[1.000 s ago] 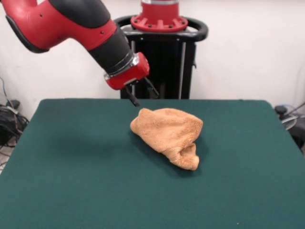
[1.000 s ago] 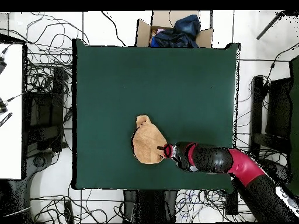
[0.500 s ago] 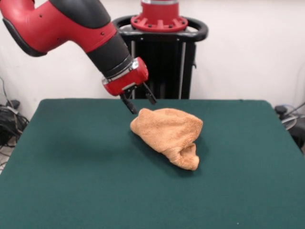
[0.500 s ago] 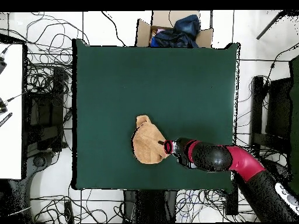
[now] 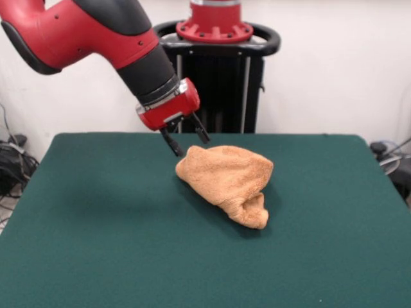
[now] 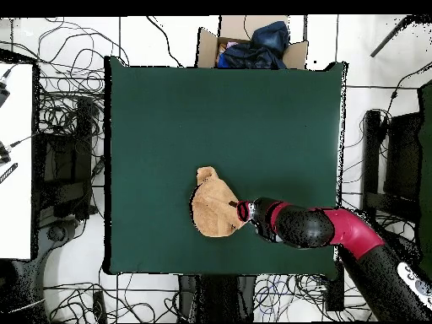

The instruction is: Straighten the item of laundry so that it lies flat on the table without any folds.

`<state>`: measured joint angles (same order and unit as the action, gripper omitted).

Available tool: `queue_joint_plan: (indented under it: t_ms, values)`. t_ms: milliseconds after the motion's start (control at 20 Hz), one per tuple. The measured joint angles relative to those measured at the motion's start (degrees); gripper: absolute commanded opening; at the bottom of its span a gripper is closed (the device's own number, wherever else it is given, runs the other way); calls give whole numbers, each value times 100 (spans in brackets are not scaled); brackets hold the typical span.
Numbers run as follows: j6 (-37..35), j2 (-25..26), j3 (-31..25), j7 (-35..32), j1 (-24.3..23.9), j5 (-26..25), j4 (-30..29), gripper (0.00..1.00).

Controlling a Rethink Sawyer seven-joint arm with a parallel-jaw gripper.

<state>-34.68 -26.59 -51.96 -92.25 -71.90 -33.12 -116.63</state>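
The item of laundry (image 5: 228,178) is an orange-tan towel, bunched into a folded lump near the middle of the green table (image 5: 96,244). In the overhead view the item of laundry (image 6: 213,207) lies toward the table's (image 6: 169,118) lower edge. My gripper (image 5: 190,145) hangs open just above the towel's far left corner, its two dark fingers spread with nothing between them. From above, the gripper (image 6: 236,207) sits at the towel's right edge.
A cardboard box (image 6: 253,44) with dark cloth in it stands beyond the table's top edge in the overhead view. Cables and equipment lie on the floor around the table. Green cloth stretches wide on all sides of the towel.
The gripper has shifted slightly toward the towel's corner and lowered a little. The towel has not moved.
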Motion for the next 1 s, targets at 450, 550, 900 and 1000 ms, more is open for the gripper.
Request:
queue_joint_plan:
  t_ms: [450,550,900,1000]
  values:
    - [-82,-118,4,0,193,0,20,100]
    - [-186,-202,12,0,296,0,41,100]
    - [-521,-339,144,0,539,0,146,100]
    - [-592,-364,193,0,582,-1,163,100]
